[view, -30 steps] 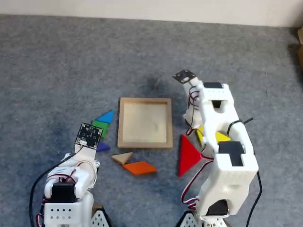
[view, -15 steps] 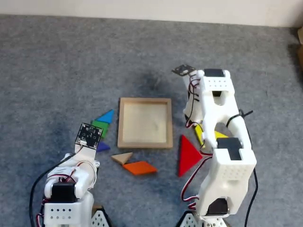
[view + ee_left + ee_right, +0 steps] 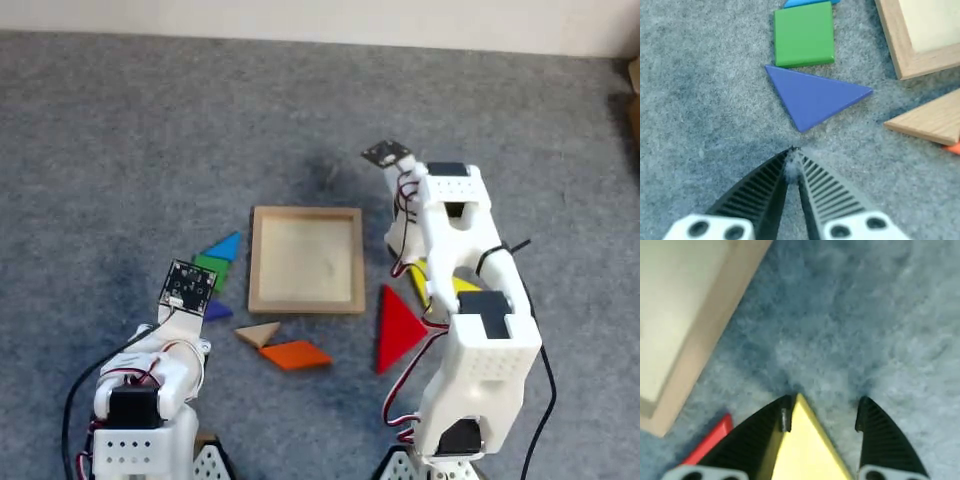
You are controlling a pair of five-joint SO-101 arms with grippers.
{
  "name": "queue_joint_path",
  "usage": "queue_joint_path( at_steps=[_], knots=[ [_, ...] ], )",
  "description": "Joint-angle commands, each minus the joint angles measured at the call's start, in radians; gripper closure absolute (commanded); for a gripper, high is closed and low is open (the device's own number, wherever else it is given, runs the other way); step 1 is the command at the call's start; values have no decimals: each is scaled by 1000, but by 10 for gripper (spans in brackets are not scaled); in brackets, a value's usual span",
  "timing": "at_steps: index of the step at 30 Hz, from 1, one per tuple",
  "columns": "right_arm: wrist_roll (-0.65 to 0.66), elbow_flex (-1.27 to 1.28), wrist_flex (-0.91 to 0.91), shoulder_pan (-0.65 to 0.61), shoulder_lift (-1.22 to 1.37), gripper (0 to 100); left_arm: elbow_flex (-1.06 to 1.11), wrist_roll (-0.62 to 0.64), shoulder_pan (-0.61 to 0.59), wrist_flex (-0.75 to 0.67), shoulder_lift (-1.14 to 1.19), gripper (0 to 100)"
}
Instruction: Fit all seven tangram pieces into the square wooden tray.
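Yellow triangle (image 3: 807, 452), just beside the wooden tray (image 3: 710, 335), sits between the right hand's (image 3: 825, 407) spread fingers; left hand (image 3: 792, 151), near the tray, is clenched empty.

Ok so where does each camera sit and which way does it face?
High view: overhead, looking down on the wooden tray; left arm and right arm show.
Left wrist view: on that wrist, facing the blue triangle past shut fingers.
Right wrist view: on that wrist, facing the yellow triangle between open fingers.
All share that tray.
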Motion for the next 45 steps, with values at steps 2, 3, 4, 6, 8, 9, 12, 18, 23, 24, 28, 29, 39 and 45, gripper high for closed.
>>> queue_joint_path(
  at_steps=[2,3,4,6,8,9,12,18,23,24,28,29,39,45],
  knots=[
    [12,-5,-128,84,-13,785,19,6,-8,6,-2,993],
    [12,-5,-150,102,-13,785,19,6,-8,6,-2,993],
    [11,-5,-166,117,-13,785,19,6,-8,6,-2,993],
    [11,-5,-193,148,-13,785,19,6,-8,6,-2,993],
    [11,-10,-206,180,-13,785,19,6,-8,6,-2,993],
    [11,-13,-211,199,-13,785,19,6,-8,6,-2,993],
    [11,-15,-208,257,-16,785,19,6,-8,6,-2,993],
    [-72,-51,-133,277,-71,782,19,6,-8,6,-2,993],
    [-198,-110,50,200,-128,781,19,6,-8,6,-2,993],
    [-226,-113,82,183,-140,781,19,6,-8,6,-2,993],
    [-296,-114,209,110,-171,777,19,6,-8,6,-2,993],
    [-311,-113,225,93,-179,767,19,6,-8,6,-2,993],
    [-440,-5,226,59,-237,683,19,6,-8,6,-2,993],
    [-601,74,211,58,-232,568,19,6,-8,6,-2,993]
  ],
)
